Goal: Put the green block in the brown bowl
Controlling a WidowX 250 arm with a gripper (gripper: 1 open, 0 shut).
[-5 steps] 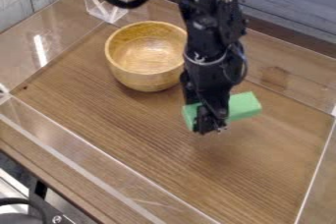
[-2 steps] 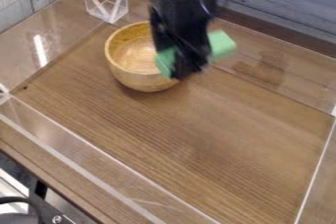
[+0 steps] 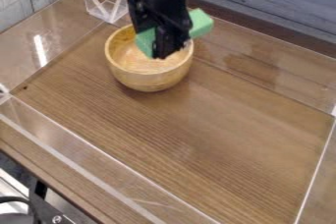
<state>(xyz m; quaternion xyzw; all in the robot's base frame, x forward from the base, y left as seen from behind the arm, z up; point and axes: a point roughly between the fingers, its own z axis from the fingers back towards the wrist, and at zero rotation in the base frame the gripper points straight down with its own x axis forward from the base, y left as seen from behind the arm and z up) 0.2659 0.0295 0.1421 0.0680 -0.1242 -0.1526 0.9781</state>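
Note:
The green block hangs in the air over the brown bowl, tilted, with one end sticking out to the right past the bowl's rim. My gripper comes down from the top of the camera view and is shut on the green block, its dark fingers covering the block's middle. The bowl is round, light wood, and sits on the wooden table top; the arm hides part of its far rim and inside.
A low clear plastic wall fences the table top on the near and left sides. A small clear folded stand sits at the back left, behind the bowl. Grey planks lie beyond the back edge.
The arm has carried the green block up and to the left, from above the table's right middle to over the bowl. The grip has stayed the same.

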